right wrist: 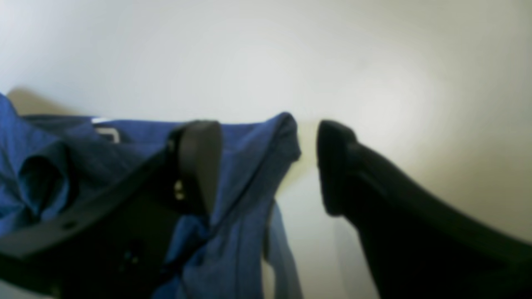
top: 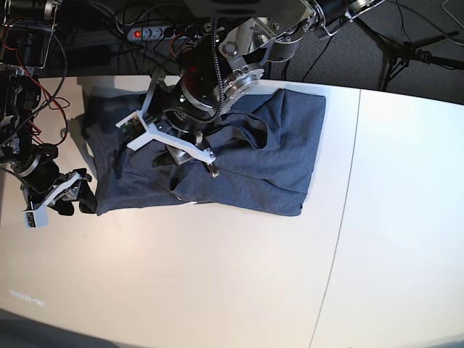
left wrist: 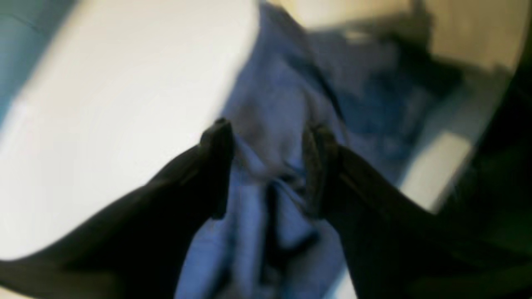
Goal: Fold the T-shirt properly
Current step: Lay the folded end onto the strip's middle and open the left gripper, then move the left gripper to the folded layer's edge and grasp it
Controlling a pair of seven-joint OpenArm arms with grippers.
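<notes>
The slate-blue T-shirt [top: 275, 145] lies rumpled on the white table [top: 217, 275], partly folded over itself. My left gripper [top: 190, 161] is over the shirt's middle. In the blurred left wrist view its fingers [left wrist: 269, 128] stand apart with a bunched ridge of the shirt [left wrist: 274, 95] between them. My right gripper [top: 81, 190] is at the shirt's lower left corner. In the right wrist view it [right wrist: 266, 128] is open, with a shirt edge [right wrist: 241, 166] between the jaws, next to the left finger [right wrist: 199, 158] and apart from the right one.
A seam [top: 349, 181] splits the table into two panels, and the shirt lies left of it. A power strip [top: 148, 32] and cables lie beyond the back edge. The right arm's base with red wires [top: 22, 94] stands at the left edge.
</notes>
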